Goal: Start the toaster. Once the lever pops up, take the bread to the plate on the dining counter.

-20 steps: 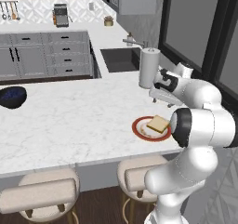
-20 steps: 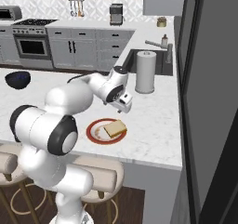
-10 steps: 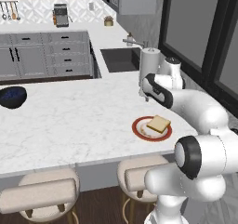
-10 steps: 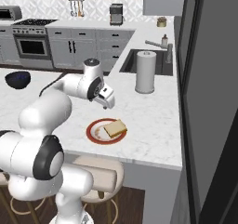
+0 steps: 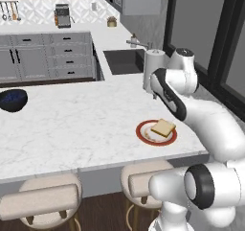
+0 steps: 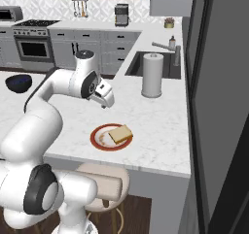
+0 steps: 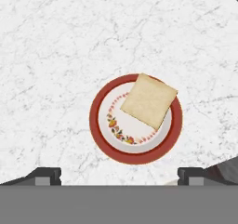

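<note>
The bread [image 7: 148, 100], a tan square slice, lies flat on the plate [image 7: 95, 121], overlapping its red rim on one side. The plate [image 5: 139, 132] sits near the front edge of the dining counter [image 5: 72, 124], with the bread [image 5: 163, 128] on it. My gripper [image 7: 119, 174] hangs above the plate, open and holding nothing, its two dark fingertips [image 7: 46, 174] far apart. From the right base view the gripper [image 6: 106, 103] is above and just behind the plate [image 6: 93, 138] and the bread [image 6: 119, 133]. The toaster is out of view.
A white paper towel roll [image 5: 152, 69] stands behind the plate beside the sink [image 5: 122, 61]. A dark bowl [image 5: 12, 100] rests at the counter's far left. Two stools [image 5: 48, 201] are tucked under the front edge. Dark window panels [image 6: 219, 107] close off the right.
The arm has folded back over its base and the hand has drifted a little left above the plate. Bread and plate have stayed put. The jaws remain open.
</note>
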